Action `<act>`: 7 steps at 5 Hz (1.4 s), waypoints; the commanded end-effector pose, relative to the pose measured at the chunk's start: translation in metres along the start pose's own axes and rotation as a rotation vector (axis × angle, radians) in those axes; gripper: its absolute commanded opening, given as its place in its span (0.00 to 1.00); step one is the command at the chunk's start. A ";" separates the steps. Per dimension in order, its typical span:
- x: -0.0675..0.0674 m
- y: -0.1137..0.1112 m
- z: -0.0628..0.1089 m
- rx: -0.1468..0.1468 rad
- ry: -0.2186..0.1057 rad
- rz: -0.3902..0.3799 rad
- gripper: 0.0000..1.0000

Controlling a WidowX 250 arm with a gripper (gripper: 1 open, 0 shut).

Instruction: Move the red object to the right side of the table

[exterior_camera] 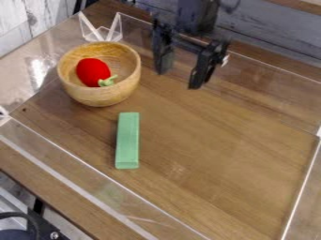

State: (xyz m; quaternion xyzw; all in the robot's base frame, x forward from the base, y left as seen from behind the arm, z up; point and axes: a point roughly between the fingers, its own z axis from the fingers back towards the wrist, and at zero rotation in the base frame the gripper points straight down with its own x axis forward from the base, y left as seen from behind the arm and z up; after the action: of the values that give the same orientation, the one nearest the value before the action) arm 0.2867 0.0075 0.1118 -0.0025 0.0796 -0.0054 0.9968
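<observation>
The red object (92, 71), a small matte toy fruit with a pale green stem, lies inside a wooden bowl (119, 89) at the back left of the table (226, 141). My gripper (178, 67) hangs above the table just right of the bowl, its two black fingers spread wide apart and pointing down, with nothing between them. It stands apart from both the bowl and the fruit.
A long green rectangular block (128, 140) lies flat in front of the bowl, near the table's middle. Low clear acrylic walls (75, 183) border the tabletop. Bare wood stretches across the right half.
</observation>
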 end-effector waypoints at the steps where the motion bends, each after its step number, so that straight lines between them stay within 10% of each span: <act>1: -0.009 0.024 0.009 -0.005 -0.046 -0.028 1.00; 3: -0.032 0.085 0.004 -0.014 -0.075 -0.182 1.00; 7: -0.004 0.135 0.013 -0.075 -0.137 -0.124 1.00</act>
State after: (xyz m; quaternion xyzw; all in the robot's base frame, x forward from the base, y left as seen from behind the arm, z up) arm 0.2802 0.1376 0.1097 -0.0596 0.0349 -0.0639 0.9956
